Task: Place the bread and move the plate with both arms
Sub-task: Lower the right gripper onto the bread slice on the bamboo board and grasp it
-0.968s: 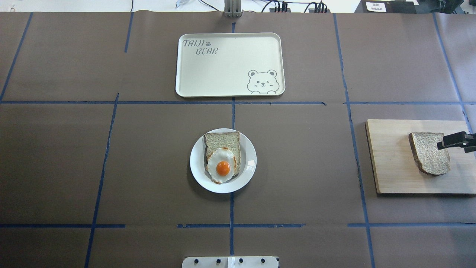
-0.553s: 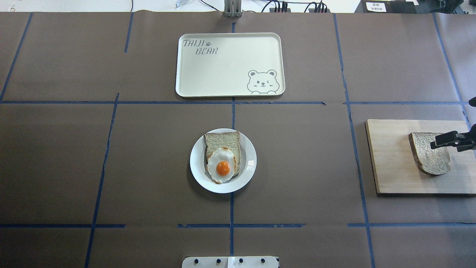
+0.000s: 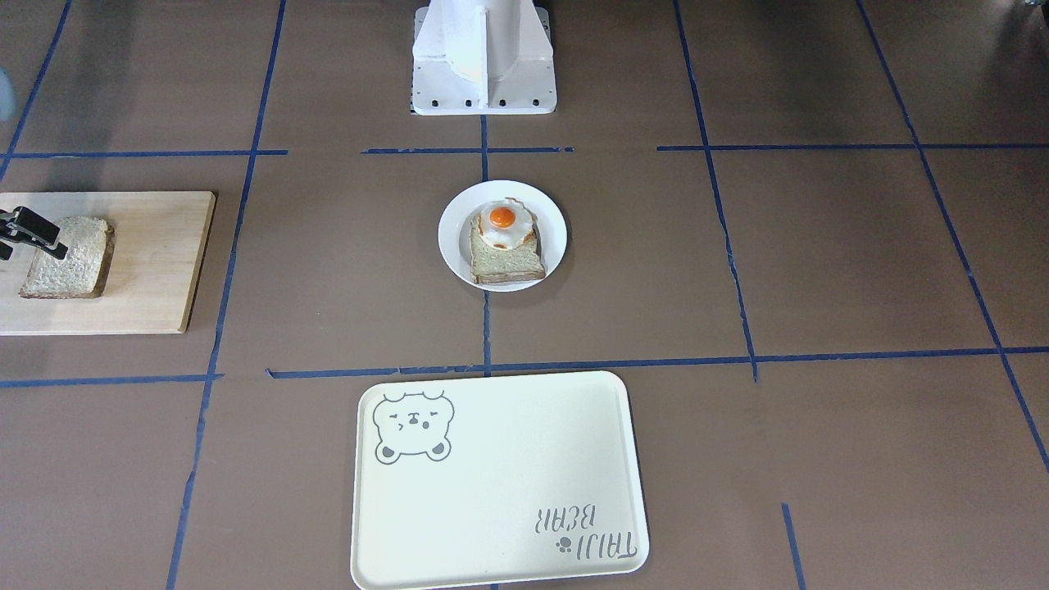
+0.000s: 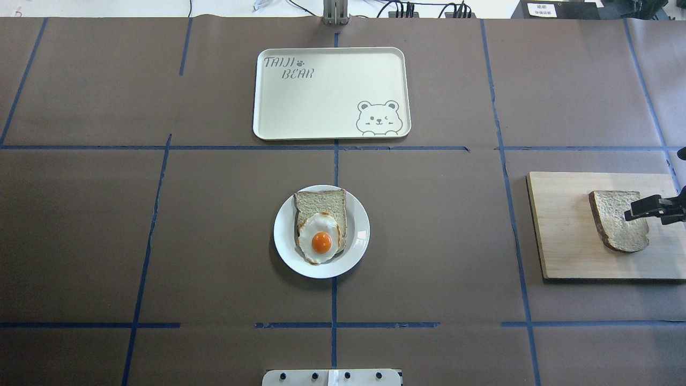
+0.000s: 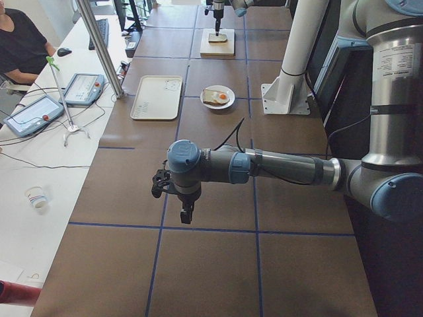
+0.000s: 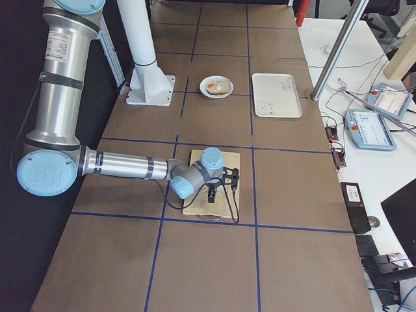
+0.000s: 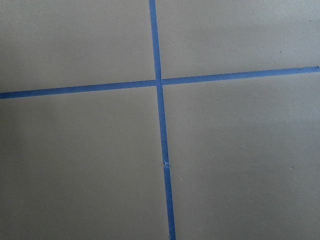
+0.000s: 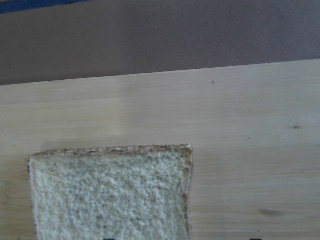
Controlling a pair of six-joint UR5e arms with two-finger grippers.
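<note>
The bread point(image 4: 616, 225) lies flat on a wooden board point(image 4: 563, 230) at the table's right end. My right gripper point(image 4: 636, 210) hovers over the slice's right edge, open, holding nothing. In the right wrist view the bread point(image 8: 110, 195) fills the lower left, with both fingertips just at the bottom edge, wide apart. The white plate point(image 4: 356, 252) sits mid-table and carries a toast slice with a fried egg point(image 4: 320, 236). My left gripper point(image 5: 178, 198) hangs over bare table far from the plate; I cannot tell whether it is open or shut.
A cream tray with a bear drawing point(image 4: 321, 102) lies beyond the plate. The white pedestal point(image 3: 483, 57) stands on the robot's side of the plate. Blue tape lines cross the brown table cover. A person sits at a side desk point(image 5: 20, 46).
My right gripper has shifted a little further over the bread and dropped slightly toward it. The bread, plate and tray have not moved.
</note>
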